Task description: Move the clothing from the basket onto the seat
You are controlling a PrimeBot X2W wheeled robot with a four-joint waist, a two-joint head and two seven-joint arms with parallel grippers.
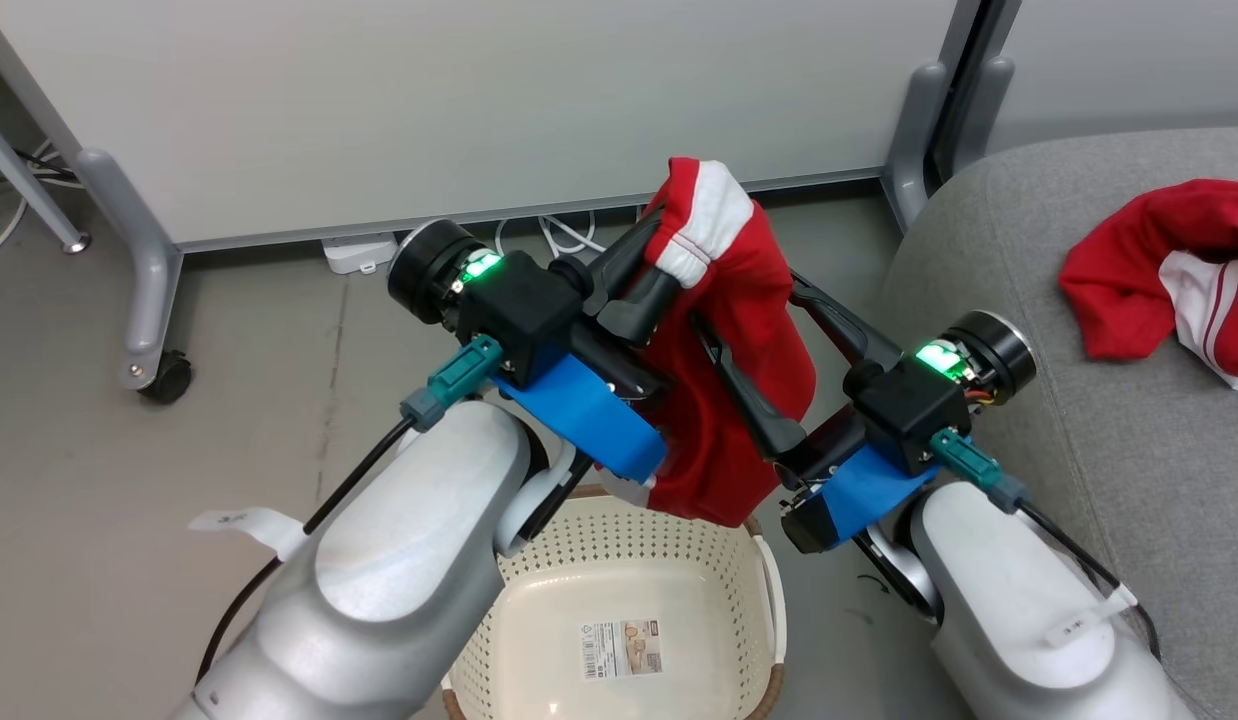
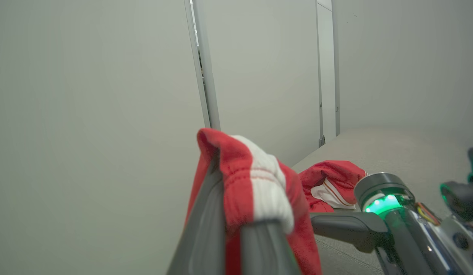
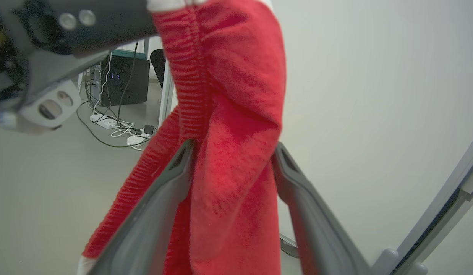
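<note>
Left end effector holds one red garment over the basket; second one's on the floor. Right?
No: the second red-and-white fabric garment lies on the grey woven sofa cushion, not the floor, per head view. The left end effector holds the other red garment over the cream perforated plastic basket.

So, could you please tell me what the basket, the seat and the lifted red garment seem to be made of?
Basket: looks like rigid moulded plastic, cream, slightly glossy, with rows of holes; its brown rim looks woven, perhaps imitation. Seat: matte grey woven upholstery fabric, weave visible. Lifted garment: soft red knit, possibly fleece, with a ribbed white cuff; it drapes limply.
</note>
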